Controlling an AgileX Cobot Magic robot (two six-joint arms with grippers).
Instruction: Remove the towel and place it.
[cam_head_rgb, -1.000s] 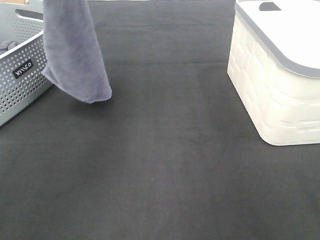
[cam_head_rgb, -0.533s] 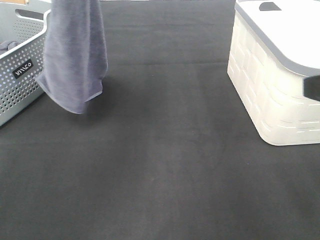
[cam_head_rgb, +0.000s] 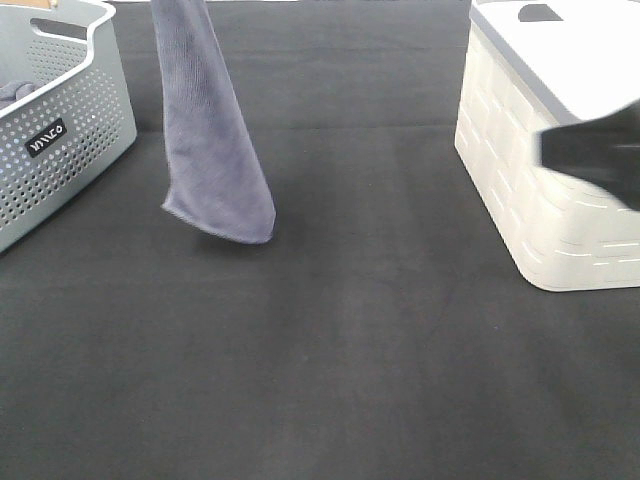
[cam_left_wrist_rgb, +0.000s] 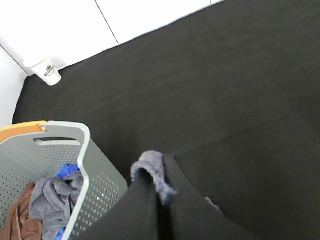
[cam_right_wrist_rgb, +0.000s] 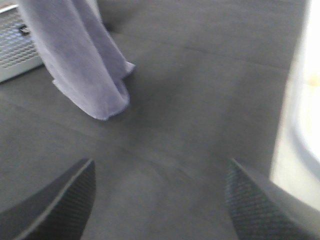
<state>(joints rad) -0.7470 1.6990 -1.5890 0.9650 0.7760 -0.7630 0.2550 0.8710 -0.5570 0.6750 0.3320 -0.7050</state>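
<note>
The towel (cam_head_rgb: 207, 140), a greyish-lavender cloth, hangs in a long fold from above the top edge of the exterior view. Its lower end hovers just over the black table to the right of the grey basket. My left gripper (cam_left_wrist_rgb: 156, 187) is shut on a tuft of the towel (cam_left_wrist_rgb: 152, 174) at its top. My right gripper (cam_right_wrist_rgb: 160, 200) is open and empty, well above the table, and faces the hanging towel (cam_right_wrist_rgb: 82, 65) from some way off. In the exterior view it shows only as a dark blur (cam_head_rgb: 592, 160) in front of the white bin.
A grey perforated basket (cam_head_rgb: 70, 130) stands at the left edge, and the left wrist view (cam_left_wrist_rgb: 85, 150) shows more cloths inside it. A white lidded bin (cam_head_rgb: 530, 190) stands at the right. A paper cup (cam_left_wrist_rgb: 46, 71) stands on the table's far corner.
The towel has swung right, away from the basket's front, and now hangs over open table. The right arm has come into view from the right, in front of the bin.
</note>
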